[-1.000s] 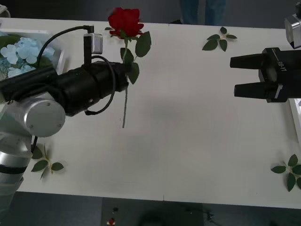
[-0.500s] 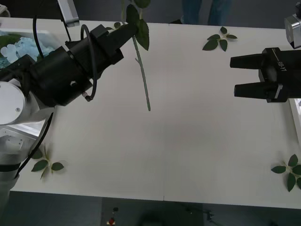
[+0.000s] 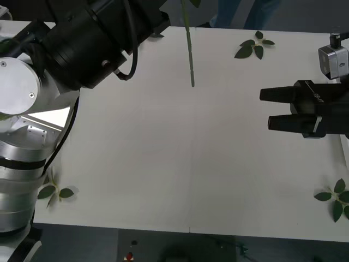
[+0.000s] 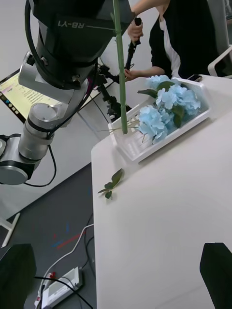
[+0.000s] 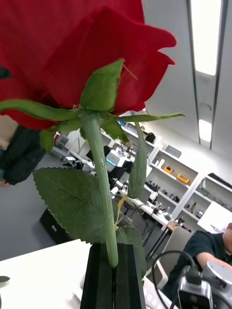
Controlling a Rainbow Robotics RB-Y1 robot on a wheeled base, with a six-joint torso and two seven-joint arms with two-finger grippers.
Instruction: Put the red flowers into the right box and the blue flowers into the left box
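The red artificial rose (image 5: 82,53), a full bloom on a thin green stem with dark serrated leaves, is held aloft above the far middle of the white worktop (image 3: 180,153). Its stem runs upright: in the front view the lower end (image 3: 189,54) hangs straight down, free of the worktop, while the bloom stands above the clamp in the left wrist view.

The left pincer (image 5: 112,270), black-fingered, is closed on the stem just under the lowest leaves, fingers pressed together with the stem between them.

The right pincer (image 3: 278,109), also black-fingered, hovers over the right side of the worktop, parted and holding nothing, fingertips pointing toward the hanging stem. The stem lies to its left and farther from the robot, well apart.

Judgement: the rose's destination, the white right box (image 3: 344,143), shows as a sliver at the worktop's right edge, beyond the right pincer. The right arm is the nearer to it, so a handover across the upright stem looks likely.

The pale blue flower clusters (image 4: 166,108) lie in the translucent white tray (image 4: 145,149) on the left.
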